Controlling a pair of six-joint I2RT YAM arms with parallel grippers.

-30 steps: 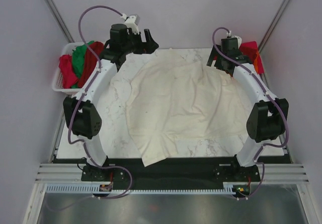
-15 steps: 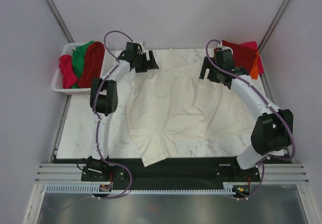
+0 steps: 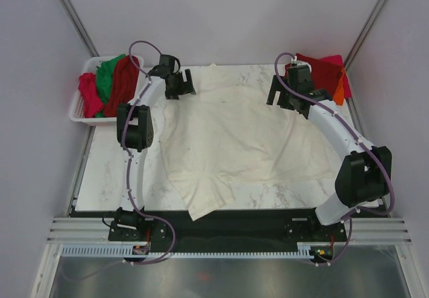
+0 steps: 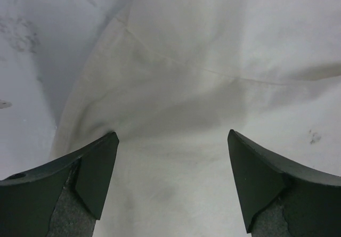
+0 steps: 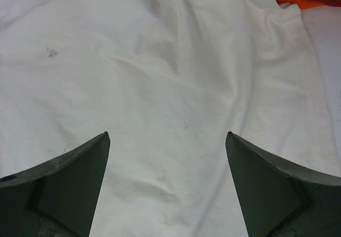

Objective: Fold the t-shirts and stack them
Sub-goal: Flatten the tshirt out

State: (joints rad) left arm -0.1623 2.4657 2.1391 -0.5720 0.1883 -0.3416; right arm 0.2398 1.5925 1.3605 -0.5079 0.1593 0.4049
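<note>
Both arms are out at the far side of the cream t-shirt (image 3: pixel 234 137), which lies spread over the middle of the marble table (image 3: pixel 107 171). Its long axis runs roughly 9 to 3 o'clock in the top view, and the 6 o'clock side droops over the near table edge.

The left gripper (image 3: pixel 179 84) sits on the shirt's 11 o'clock corner, the right gripper (image 3: pixel 280 96) hovers well above its far right part. Each arm is nearest its own far corner, so that's the split I go with.

Left wrist view: left gripper (image 4: pixel 170 141) has its jaws spread wide with nothing between them. There's cloth directly below, and the shirt's side edge and bare marble are at 10 o'clock in that view. Right wrist view: right gripper (image 5: pixel 168 141) is the same, wide apart and empty, with a wrinkled panel under it. I can't tell from the left wrist cam whether the fingertips touch the fabric.

My read is that the next pinch needs both far corners, then a pull toward 6 o'clock across the long axis.

The white basket (image 3: pixel 79 114) of red and green shirts (image 3: pixel 107 84) is at 9 o'clock from the left gripper, well apart. The red and orange folded stack (image 3: pixel 328 73) is just beside the right gripper at 2 o'clock; I judge it a snag risk
</note>
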